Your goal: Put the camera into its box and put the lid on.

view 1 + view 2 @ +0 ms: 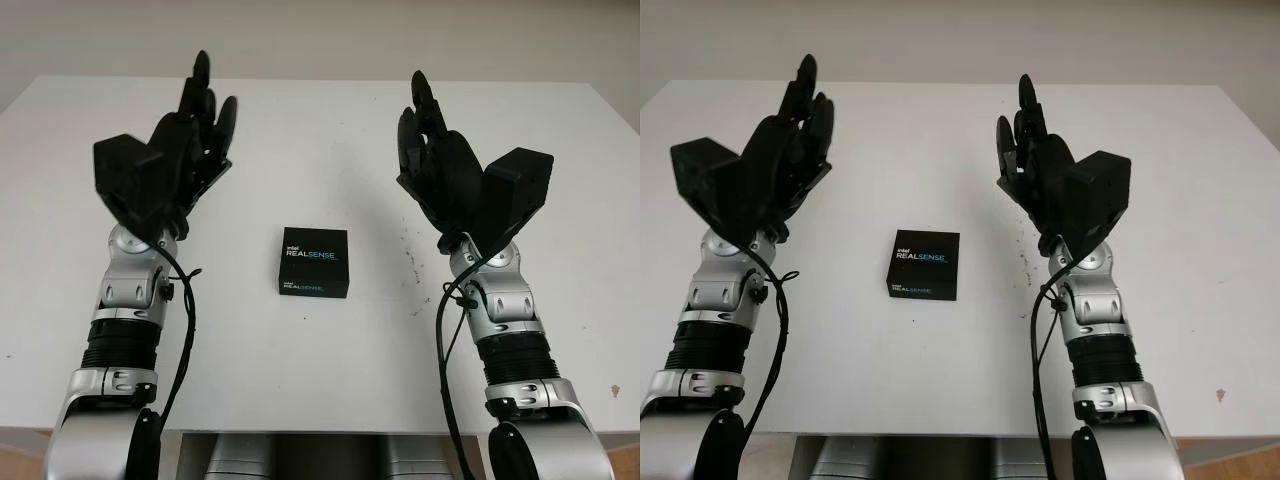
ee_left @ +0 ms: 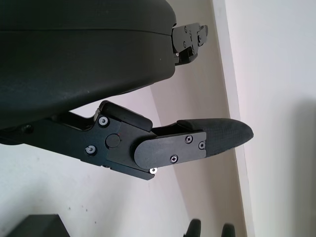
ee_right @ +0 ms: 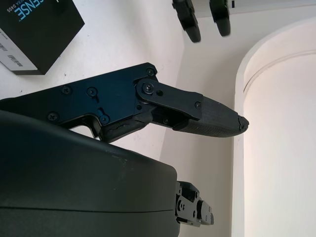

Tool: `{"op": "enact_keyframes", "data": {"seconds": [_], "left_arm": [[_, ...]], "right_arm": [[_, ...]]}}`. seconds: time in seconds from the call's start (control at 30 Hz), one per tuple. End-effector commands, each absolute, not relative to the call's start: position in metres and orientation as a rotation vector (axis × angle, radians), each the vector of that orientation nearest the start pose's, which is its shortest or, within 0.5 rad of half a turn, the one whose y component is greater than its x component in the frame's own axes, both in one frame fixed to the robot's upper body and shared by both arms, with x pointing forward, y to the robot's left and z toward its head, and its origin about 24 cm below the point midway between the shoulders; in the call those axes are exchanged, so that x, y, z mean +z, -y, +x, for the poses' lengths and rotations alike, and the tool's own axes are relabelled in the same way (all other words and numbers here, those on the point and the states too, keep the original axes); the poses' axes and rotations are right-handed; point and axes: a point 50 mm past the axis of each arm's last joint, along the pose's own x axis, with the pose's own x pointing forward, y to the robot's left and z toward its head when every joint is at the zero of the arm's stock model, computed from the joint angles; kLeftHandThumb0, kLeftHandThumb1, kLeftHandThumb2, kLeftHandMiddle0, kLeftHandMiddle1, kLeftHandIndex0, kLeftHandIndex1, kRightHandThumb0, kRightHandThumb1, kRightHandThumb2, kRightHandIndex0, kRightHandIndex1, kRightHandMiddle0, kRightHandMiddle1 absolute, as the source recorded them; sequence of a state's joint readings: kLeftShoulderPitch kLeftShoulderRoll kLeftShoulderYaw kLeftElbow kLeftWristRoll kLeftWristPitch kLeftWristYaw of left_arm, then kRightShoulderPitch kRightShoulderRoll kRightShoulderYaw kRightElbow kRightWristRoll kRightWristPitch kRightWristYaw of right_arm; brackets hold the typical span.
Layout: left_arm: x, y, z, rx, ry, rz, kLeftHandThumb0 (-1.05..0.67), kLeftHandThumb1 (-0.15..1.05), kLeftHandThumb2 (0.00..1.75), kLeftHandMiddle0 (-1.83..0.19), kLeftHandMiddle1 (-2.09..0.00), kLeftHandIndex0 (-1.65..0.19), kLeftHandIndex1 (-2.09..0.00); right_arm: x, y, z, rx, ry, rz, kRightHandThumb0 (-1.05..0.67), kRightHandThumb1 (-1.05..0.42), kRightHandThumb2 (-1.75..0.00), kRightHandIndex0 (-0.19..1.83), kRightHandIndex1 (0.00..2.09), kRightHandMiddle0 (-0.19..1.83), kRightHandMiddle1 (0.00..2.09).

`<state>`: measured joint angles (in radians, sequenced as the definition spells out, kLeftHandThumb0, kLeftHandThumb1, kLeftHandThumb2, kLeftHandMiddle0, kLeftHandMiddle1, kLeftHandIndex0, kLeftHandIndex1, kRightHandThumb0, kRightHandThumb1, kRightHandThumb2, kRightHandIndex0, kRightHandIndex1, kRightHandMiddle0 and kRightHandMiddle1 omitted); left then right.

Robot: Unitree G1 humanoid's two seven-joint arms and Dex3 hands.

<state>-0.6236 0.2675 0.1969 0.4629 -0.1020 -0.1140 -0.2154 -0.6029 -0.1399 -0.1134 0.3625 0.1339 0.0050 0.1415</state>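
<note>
Left eye view: a white table (image 1: 320, 370) is seen from its near edge, with both arms raised above it. A black box (image 1: 313, 261) printed "REALSENSE" lies closed, lid on, at about the middle of the table between the near and far edges, flat on the surface and apart from both hands. The left hand (image 1: 175, 160) is held above the table towards its left edge, open and gripping nothing. The right hand (image 1: 455, 170) is held above the table towards its right edge, likewise open and gripping nothing. Small dark specks (image 1: 410, 262) are scattered on the table just right of the box.
</note>
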Motion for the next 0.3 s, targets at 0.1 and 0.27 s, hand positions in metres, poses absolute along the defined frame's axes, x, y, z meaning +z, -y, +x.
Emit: {"op": "enact_keyframes", "data": {"seconds": [0.1, 0.27], "left_arm": [[0.1524, -0.2168, 0.3567, -0.057, 0.331, 0.102, -0.75, 1.05, 0.56, 0.19, 0.00, 0.19, 0.00], [0.1503, -0.2140, 0.3543, -0.083, 0.333, 0.097, -0.74, 1.05, 0.56, 0.15, -0.04, 0.16, -0.03]], "right_arm": [[0.1387, 0.1580, 0.3558, 0.146, 0.224, 0.026, -0.75, -1.05, -0.72, -0.19, 0.00, -0.19, 0.00], [0.1373, 0.1605, 0.3545, 0.136, 0.217, 0.026, -0.74, -1.05, -0.72, -0.19, 0.00, -0.19, 0.00]]}}
